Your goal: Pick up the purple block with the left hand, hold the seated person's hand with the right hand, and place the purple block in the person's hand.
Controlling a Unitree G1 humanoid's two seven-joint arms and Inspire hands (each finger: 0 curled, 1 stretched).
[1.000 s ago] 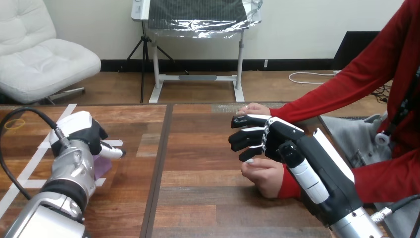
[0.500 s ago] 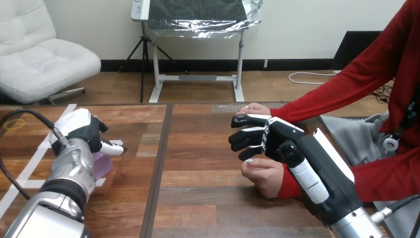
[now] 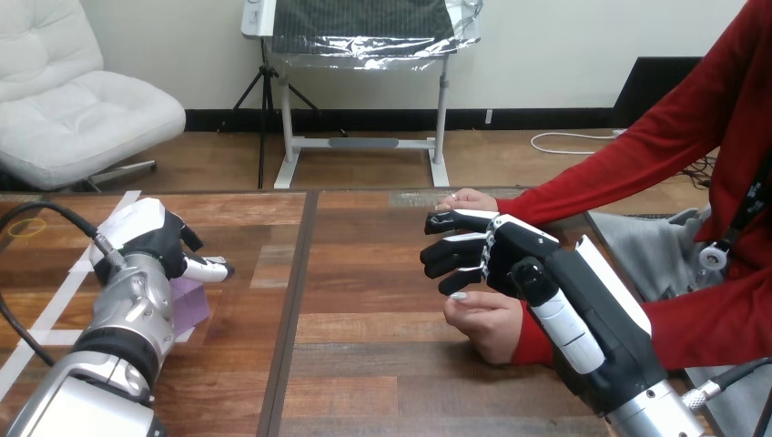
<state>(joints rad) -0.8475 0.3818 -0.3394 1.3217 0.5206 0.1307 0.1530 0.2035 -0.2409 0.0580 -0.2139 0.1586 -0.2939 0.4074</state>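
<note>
The purple block (image 3: 189, 304) lies on the table at the left, partly hidden behind my left forearm. My left hand (image 3: 146, 235) hovers just above and behind it, open, with its thumb (image 3: 208, 269) pointing right over the block and not touching it. My right hand (image 3: 496, 253) is open at the right, its half-bent fingers (image 3: 448, 244) pointing left. It sits between the person's two hands. The person's near hand (image 3: 481, 319) is loosely curled just below my fingers; I cannot tell whether they touch. The person's far hand (image 3: 466, 200) rests on the table behind my right hand.
White tape lines (image 3: 56, 309) mark the table at the left around the block. A dark seam (image 3: 289, 309) splits the wooden tabletop down the middle. The person's red sleeves (image 3: 619, 173) cross the table's right side.
My left hand has drawn slightly left and back, and more of the purple block now shows. My right hand and the person's hands have stayed put.
</note>
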